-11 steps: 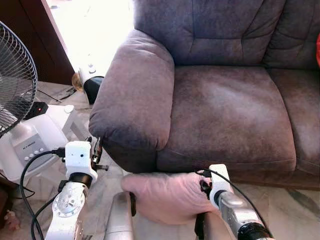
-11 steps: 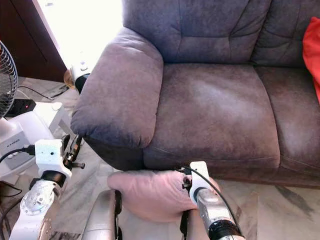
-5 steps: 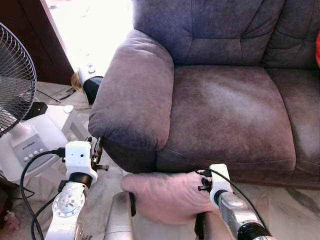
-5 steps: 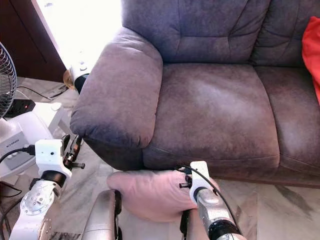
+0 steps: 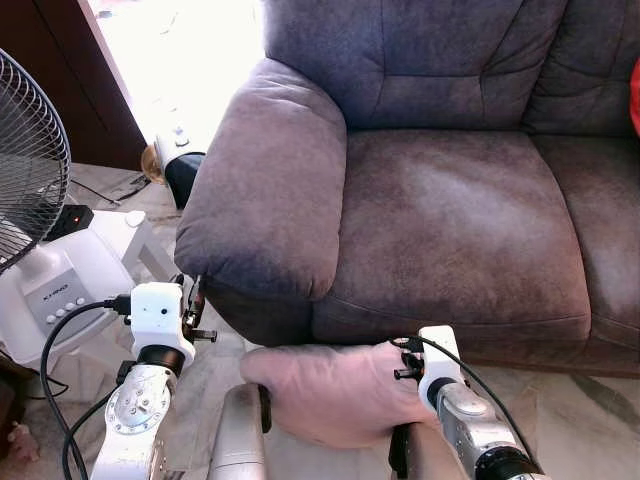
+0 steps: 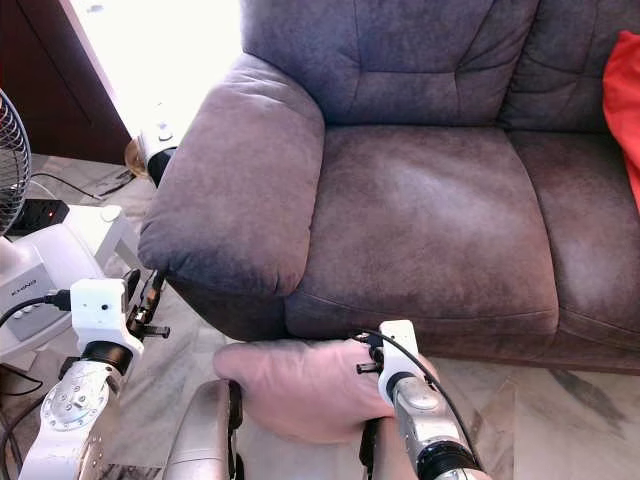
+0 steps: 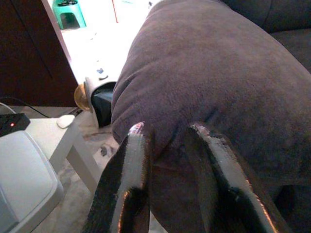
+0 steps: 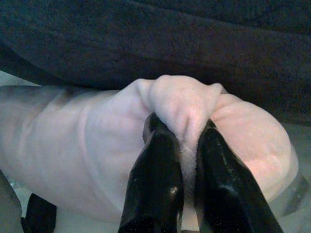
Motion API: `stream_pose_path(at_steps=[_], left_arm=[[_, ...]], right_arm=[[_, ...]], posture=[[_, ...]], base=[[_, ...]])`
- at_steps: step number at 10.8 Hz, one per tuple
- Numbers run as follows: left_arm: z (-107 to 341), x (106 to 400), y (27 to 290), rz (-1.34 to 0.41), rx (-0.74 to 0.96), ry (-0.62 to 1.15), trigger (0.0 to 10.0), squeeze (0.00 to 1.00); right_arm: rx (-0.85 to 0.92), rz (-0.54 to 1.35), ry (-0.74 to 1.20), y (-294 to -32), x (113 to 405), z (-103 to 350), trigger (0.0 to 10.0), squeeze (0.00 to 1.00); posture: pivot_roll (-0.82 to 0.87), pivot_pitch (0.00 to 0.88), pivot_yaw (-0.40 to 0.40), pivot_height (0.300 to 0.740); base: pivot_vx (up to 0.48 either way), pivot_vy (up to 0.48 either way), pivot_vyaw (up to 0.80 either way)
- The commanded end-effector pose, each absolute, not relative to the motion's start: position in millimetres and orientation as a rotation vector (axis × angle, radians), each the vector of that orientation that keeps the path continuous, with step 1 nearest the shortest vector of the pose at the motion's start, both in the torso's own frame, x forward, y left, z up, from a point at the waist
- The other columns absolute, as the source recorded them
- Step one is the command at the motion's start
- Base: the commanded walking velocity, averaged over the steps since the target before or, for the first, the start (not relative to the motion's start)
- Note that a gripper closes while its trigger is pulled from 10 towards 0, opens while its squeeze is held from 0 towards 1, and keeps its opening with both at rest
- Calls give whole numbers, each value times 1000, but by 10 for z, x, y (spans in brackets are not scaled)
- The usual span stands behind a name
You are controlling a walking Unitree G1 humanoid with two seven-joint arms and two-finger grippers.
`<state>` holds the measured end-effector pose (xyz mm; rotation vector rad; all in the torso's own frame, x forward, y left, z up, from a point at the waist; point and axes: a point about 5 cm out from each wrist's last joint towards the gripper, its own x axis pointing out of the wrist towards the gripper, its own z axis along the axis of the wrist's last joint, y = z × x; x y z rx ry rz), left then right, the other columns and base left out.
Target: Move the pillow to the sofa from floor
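A pale pink pillow lies on the marble floor against the front of the grey-purple sofa, below its seat edge. My right gripper is shut on a bunched fold at the pillow's right end, with the fabric squeezed between its two black fingers. In the left eye view this gripper sits low at the sofa's base. My left gripper hangs beside the sofa's left armrest, slightly open with nothing between its fingers.
A standing fan and its white base are at my left, with a black power strip and cables behind them. A red cushion lies at the sofa's far right. Dark wooden furniture stands at the back left.
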<state>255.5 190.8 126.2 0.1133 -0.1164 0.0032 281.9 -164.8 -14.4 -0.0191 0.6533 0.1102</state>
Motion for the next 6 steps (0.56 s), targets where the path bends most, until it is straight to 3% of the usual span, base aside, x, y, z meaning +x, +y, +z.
stream_pose_path(at_steps=[1, 2, 6], left_arm=[[1212, 2549, 1916, 3, 113, -93, 10000, 0], [1210, 2550, 1915, 2, 113, -92, 10000, 0], [1204, 2546, 1910, 3, 112, -92, 10000, 0]], right_arm=[[-12, 132, 663, -1597, 2780, -181, 0, 0], [3, 135, 619, -1564, 2811, -140, 10000, 0], [34, 97, 479, -1566, 2954, 66, 10000, 0]], posture=[[168, 177, -2, 601], [168, 177, -2, 601], [169, 173, -3, 601]], base=[[0, 0, 0], [0, 0, 0], [0, 0, 0]])
